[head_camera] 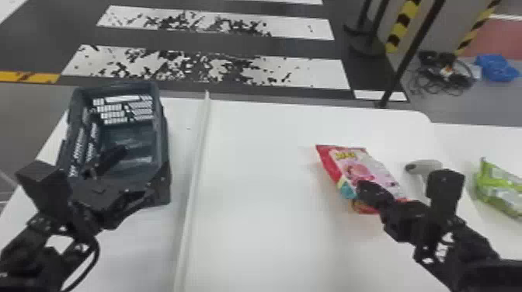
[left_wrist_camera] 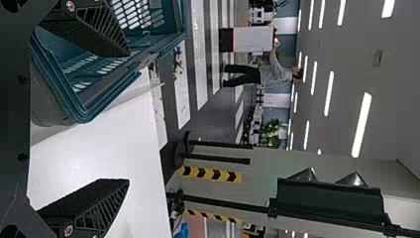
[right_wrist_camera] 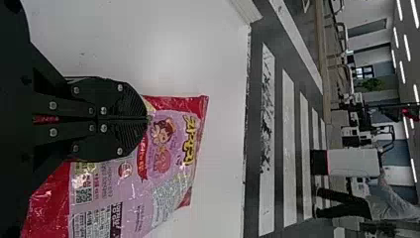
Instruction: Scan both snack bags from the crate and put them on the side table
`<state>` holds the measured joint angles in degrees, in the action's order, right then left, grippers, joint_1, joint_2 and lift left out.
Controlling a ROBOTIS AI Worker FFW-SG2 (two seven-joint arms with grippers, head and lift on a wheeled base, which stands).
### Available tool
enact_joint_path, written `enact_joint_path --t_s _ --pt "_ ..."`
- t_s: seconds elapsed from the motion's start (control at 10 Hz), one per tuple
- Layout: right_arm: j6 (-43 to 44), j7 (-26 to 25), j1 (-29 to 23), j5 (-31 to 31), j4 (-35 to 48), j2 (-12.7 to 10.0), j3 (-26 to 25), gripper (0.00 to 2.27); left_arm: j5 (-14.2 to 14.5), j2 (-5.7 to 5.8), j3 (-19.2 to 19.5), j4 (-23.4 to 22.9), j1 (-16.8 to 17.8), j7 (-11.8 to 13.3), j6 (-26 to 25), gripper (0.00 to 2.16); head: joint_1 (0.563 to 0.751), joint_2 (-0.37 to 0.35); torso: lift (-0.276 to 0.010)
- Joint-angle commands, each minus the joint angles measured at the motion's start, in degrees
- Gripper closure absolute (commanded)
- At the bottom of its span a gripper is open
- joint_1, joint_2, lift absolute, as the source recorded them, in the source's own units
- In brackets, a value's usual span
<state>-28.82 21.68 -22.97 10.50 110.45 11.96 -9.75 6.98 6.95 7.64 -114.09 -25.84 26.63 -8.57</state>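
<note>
Well to the right of the crate (head_camera: 164, 155), on the same white table (head_camera: 252, 155), can see the pink-and-red snack bag (head_camera: 361, 163), part hidden behind the right gripper (head_camera: 364, 189). Can make out that gripper's fingers pressed together over the bag, but can't tell of any film pinched there. Just past the bag, going away from the crate, can spot the scanner (head_camera: 425, 166), its handle partly blocked by the right arm. Farther still from the crate, on the side table (head_camera: 485, 143), can see the green snack bag (head_camera: 499, 190). Over the crate's near end, can find the left gripper (head_camera: 138, 169) with fingers spread apart. Between crate and pink-and-red bag, note a raised strip (head_camera: 198, 155) running lengthwise. Beyond and right of the crate, on the floor, see a slanting black pole (head_camera: 406, 54), cables (head_camera: 439, 73) and a blue heap (head_camera: 495, 68).
</note>
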Motion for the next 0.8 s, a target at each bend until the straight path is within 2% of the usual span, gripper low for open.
enact_joint_path --t_s 0.0,0.4,0.5,0.7 --pt "-1.6 0.2 -0.4 0.1 0.3 -0.3 -1.1 2.25 0.0 0.08 0.0 0.0 0.0 0.0 0.0 0.09 0.695 -0.077 -0.087" --pt "-0.5 0.5 -1.8 0.1 3.6 -0.5 -2.6 2.25 0.0 -0.09 0.0 0.2 0.0 0.2 0.2 0.09 0.695 -0.092 -0.087" --pt "-0.5 0.5 -1.3 0.0 3.9 -0.5 -2.6 2.25 0.0 0.00 0.1 0.2 -0.1 0.2 0.2 0.09 0.695 -0.096 -0.087" --pt "-3.0 0.5 3.0 -1.7 0.5 -0.2 -2.3 2.25 0.0 -0.09 0.0 0.0 -0.1 0.2 0.0 0.10 0.695 -0.098 -0.087"
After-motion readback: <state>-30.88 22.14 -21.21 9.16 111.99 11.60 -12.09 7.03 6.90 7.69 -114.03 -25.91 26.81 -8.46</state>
